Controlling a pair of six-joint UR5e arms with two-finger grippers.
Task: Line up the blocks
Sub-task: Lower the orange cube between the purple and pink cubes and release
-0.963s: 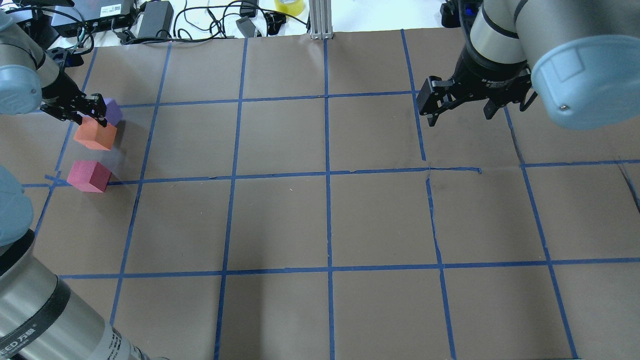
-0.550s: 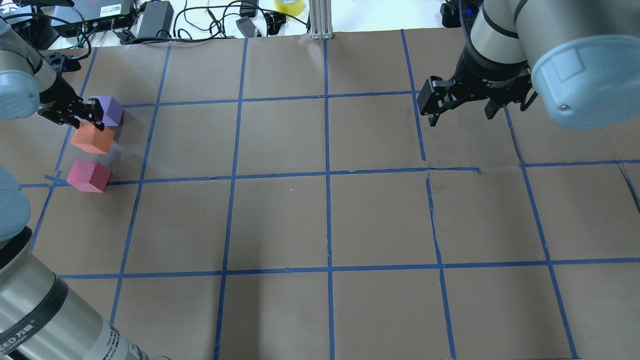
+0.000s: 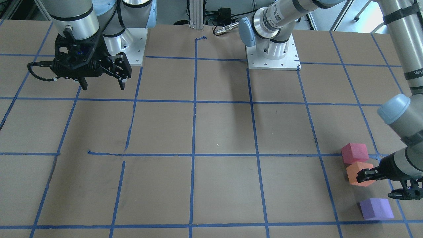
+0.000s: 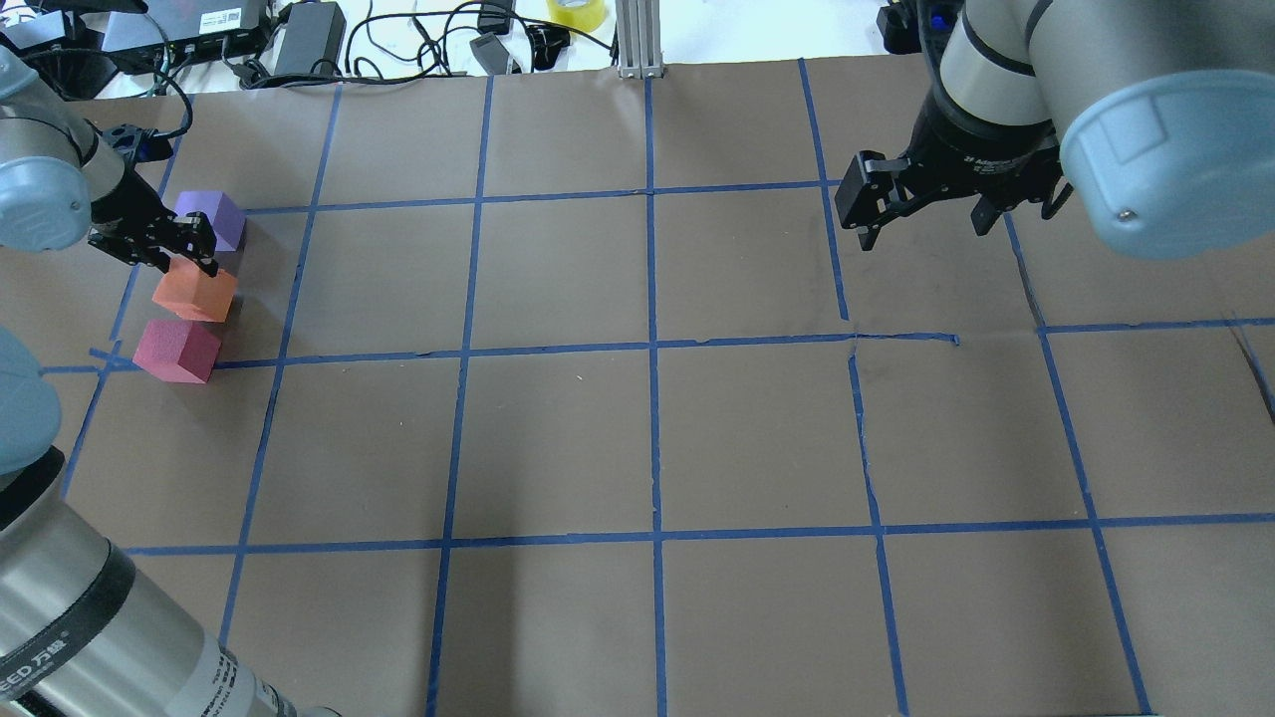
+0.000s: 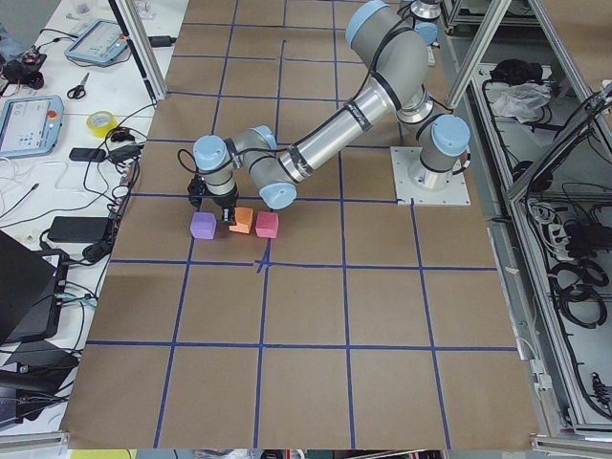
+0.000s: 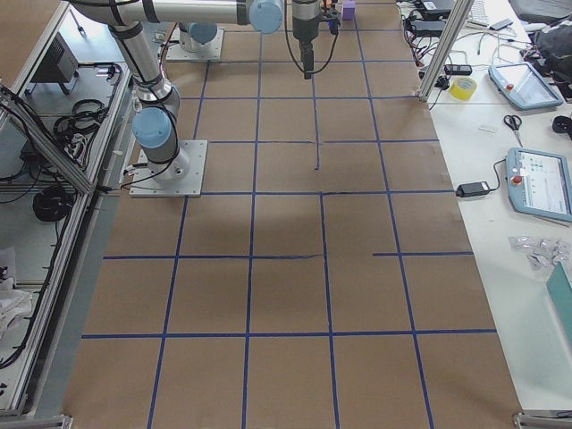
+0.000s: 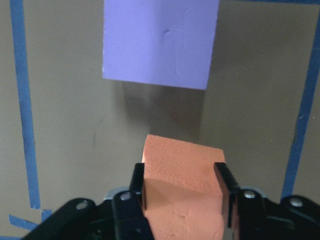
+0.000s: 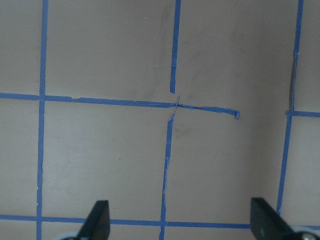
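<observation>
My left gripper (image 4: 184, 267) is shut on the orange block (image 4: 194, 292), held low at the table's left side. The wrist view shows both fingers (image 7: 222, 185) clamped on the orange block (image 7: 182, 175). The pinkish-red block (image 4: 177, 351) lies just near of it, close or touching. The purple block (image 4: 211, 219) lies just beyond, with a gap. From the front the three run pinkish-red (image 3: 354, 153), orange (image 3: 358, 173), purple (image 3: 376, 209). My right gripper (image 4: 921, 224) is open and empty above the far right of the table.
The brown table (image 4: 647, 438) carries a grid of blue tape. Cables, power bricks and a yellow tape roll (image 4: 576, 10) lie past the far edge, beside an aluminium post (image 4: 637, 40). The arm bases (image 3: 272, 53) stand at the robot's side.
My left gripper has brought the orange block down and toward the pinkish-red block, away from the purple one, which now shows in full. The right arm has hardly moved.
</observation>
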